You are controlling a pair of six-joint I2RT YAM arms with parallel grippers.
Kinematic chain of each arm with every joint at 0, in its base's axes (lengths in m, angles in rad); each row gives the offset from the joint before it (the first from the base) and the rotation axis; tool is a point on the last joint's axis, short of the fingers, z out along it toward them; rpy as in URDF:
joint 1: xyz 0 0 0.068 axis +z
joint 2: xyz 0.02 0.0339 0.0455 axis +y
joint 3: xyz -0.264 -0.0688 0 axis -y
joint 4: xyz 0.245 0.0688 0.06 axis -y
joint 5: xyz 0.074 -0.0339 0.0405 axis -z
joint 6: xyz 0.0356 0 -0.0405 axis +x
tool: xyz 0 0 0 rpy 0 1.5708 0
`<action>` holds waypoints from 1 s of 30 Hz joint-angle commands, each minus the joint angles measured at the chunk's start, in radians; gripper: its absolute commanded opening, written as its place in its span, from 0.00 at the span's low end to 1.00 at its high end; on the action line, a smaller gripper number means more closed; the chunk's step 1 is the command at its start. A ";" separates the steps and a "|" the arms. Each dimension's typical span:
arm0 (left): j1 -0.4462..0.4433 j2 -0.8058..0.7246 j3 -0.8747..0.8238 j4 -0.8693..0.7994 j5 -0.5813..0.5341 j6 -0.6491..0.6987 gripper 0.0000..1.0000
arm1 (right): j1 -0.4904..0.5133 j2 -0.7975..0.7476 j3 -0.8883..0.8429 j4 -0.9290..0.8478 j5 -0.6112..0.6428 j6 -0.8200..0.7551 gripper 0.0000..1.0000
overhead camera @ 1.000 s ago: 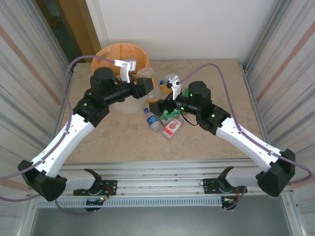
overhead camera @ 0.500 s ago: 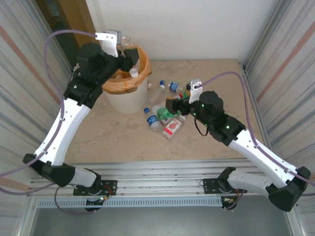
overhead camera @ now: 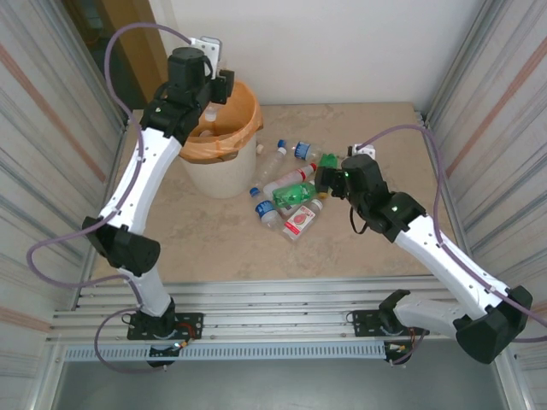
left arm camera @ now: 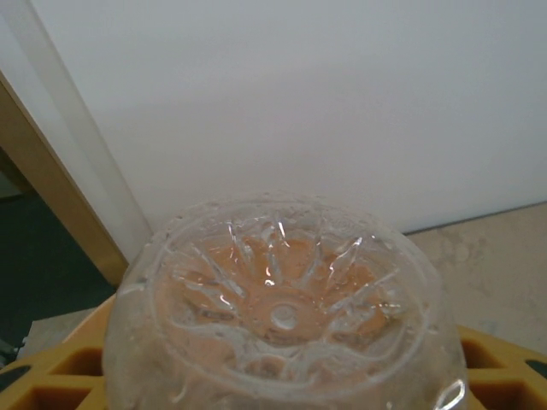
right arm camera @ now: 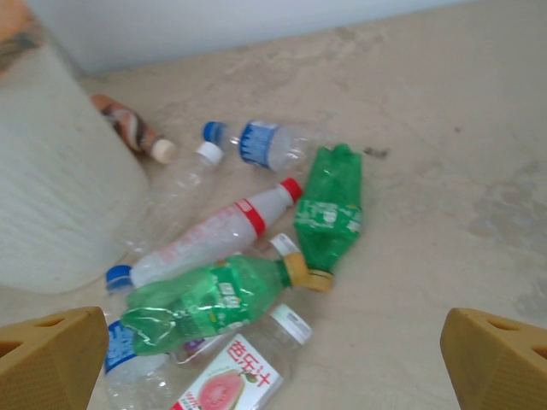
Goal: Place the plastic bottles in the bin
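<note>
clear plastic is filling the left wrist view: a crushed clear bottle (left arm camera: pixel 282 316) is pointing its base at the camera, and the left gripper (overhead camera: pixel 222 88) is holding it, jaws clenching it above the orange-lined bin (overhead camera: pixel 250 128). the right gripper (overhead camera: pixel 326 179) is hovering with jaws spread wide over the other plastic bottles (right arm camera: pixel 218 239), which are lying clustered on the worktop (overhead camera: pixel 385 137) beside the bin. two green bottles (right arm camera: pixel 201 303) are lying among them, and a copper-brown bottle (right arm camera: pixel 128 124) is resting just beside the bin's white wall.
</note>
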State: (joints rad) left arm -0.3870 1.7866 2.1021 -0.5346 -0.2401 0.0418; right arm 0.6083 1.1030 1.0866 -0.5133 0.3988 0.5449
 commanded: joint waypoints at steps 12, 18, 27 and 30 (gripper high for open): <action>0.016 0.103 0.004 -0.106 -0.070 -0.017 0.32 | -0.131 0.050 0.028 -0.151 -0.124 0.125 0.98; 0.032 0.113 -0.028 -0.123 -0.068 -0.040 0.50 | -0.143 0.079 0.026 -0.160 -0.153 0.127 0.98; 0.036 0.100 -0.029 -0.144 -0.038 -0.066 0.83 | -0.146 0.126 0.027 -0.162 -0.174 0.155 0.98; 0.036 0.090 -0.020 -0.151 -0.025 -0.075 0.90 | -0.147 0.133 0.024 -0.159 -0.187 0.174 0.98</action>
State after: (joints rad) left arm -0.3534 1.9003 2.0769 -0.6636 -0.2798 -0.0151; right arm 0.4686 1.2293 1.0904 -0.6563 0.2298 0.6754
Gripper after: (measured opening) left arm 0.891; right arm 0.980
